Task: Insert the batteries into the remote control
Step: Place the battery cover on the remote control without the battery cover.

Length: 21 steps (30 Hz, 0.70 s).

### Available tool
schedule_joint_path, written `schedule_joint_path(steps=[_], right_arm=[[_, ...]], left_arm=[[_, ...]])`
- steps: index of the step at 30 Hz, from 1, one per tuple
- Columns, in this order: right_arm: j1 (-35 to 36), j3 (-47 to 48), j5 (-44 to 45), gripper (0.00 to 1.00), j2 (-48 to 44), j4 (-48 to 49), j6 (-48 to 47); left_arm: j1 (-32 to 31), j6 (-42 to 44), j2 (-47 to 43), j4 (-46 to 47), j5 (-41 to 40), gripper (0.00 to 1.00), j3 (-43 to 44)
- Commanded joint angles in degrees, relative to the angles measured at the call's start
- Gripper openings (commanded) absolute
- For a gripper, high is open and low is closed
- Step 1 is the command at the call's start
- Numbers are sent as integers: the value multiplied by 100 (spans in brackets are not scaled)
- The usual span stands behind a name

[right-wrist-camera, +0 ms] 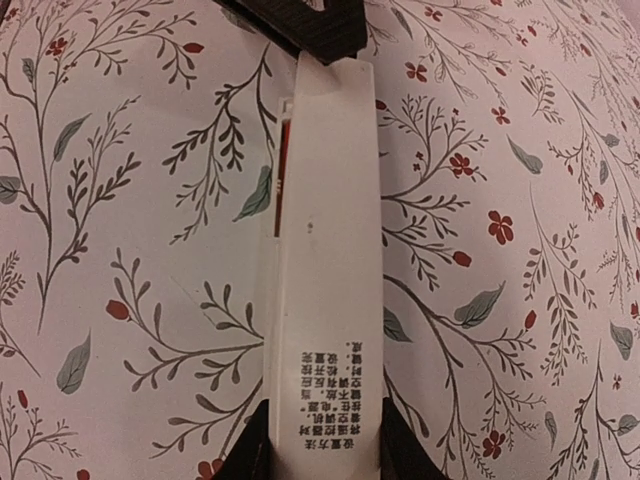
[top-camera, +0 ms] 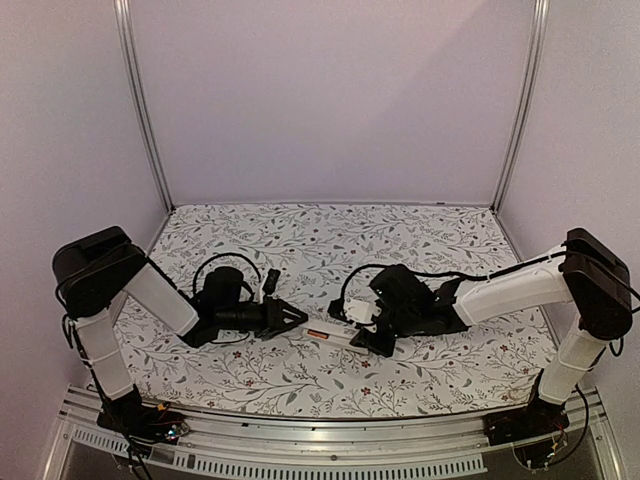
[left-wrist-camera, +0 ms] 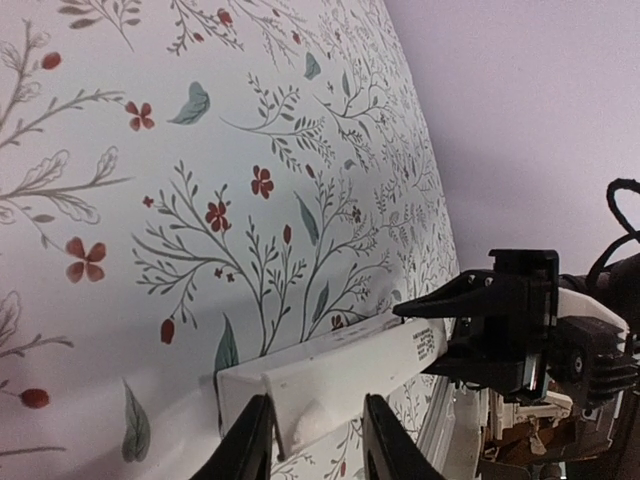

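Closest to the lens, the right gripper (right-wrist-camera: 325, 455) is pinching the near, printed end of the remote control (right-wrist-camera: 325, 250), its jaws narrowed to the width of the bar. The slim white bar is stretching straight out ahead of its fingertips across the floral cloth (right-wrist-camera: 120, 300). By my reading, the right arm is acting as a clamp, steadying the remote so that the other arm can work at the battery end. The left gripper (left-wrist-camera: 312, 425) is straddling that far end, one finger on each side of the bar with little room to spare, but I cannot tell whether its pads are pressing. An orange-red battery (right-wrist-camera: 283, 180) is showing as a thin strip along the remote's edge, just beyond the left gripper's tips and well ahead of the right gripper's. It is looking as if it is lying in or against the recess, though I cannot tell which. Counting up, one remote is showing, two grippers are both at it, and one battery is in sight. The blue battery is not appearing in any view.
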Motion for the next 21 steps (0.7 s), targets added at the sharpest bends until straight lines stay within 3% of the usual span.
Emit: schedule_joint_path(steps=[1,9,12,15,19,21], right_arm=[[66,-65,-18,12,-169,72,-47],[74,-56,-66,16,-189,64,-95],[69,-25,-99,31,-167,0,-117],[74,30,-113,58,-169,-129,-100],[75,118,-73,83,-300,-498,-33],[69,133,-3,89,-342,-558,-15]], left_arm=[[68,-134,170,425,259,30,75],[103,-220,82,725,405,10,4],[103,-207,28,824,478,0,-39],[131,-238,17,968,559,0,-115],[173,-399,105,1300,703,0,-216],[182,-476,175,1424,732,0,-254]])
